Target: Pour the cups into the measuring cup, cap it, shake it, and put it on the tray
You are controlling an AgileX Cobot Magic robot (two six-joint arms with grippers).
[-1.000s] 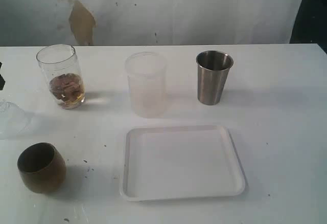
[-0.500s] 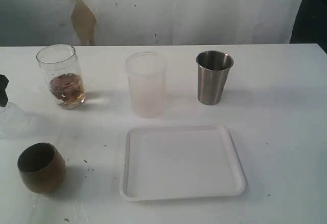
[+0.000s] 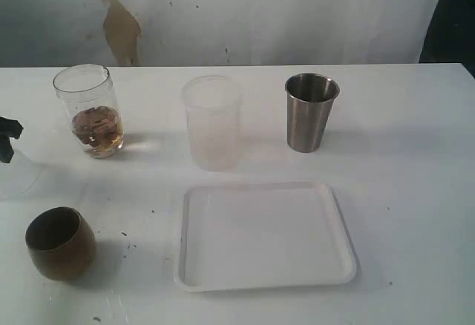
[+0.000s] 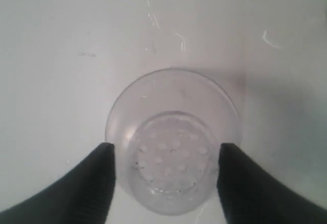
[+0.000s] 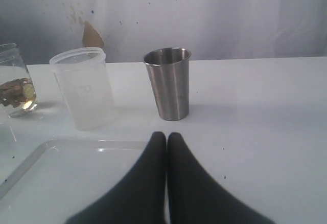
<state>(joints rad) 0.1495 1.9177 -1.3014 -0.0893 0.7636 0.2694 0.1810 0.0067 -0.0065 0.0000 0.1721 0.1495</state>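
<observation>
Four cups stand near one flat white tray [image 3: 263,236]: one squat brown cup [image 3: 59,247], one shiny steel tumbler [image 3: 310,117], one clear measuring cup [image 3: 87,102] and one frosted cup [image 3: 213,125]. The left gripper [image 4: 166,152] sits around one clear lid [image 4: 173,96], but I can't tell if it squeezes. The right gripper [image 5: 166,137] is closed.

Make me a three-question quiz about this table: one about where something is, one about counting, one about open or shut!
1. Where is the steel tumbler?
A) on the table, beyond the tray
B) on the tray
C) on the floor
2. How many cups and tumblers are there?
A) two
B) six
C) four
3. The right gripper is
A) wide open
B) shut, empty
C) shut on a spoon
Answers: 1 A, it stands on bare table past the tray's far rim. 2 C, clear tumbler, frosted cup, steel tumbler, brown cup. 3 B, its jaws are pressed together with nothing between.
</observation>
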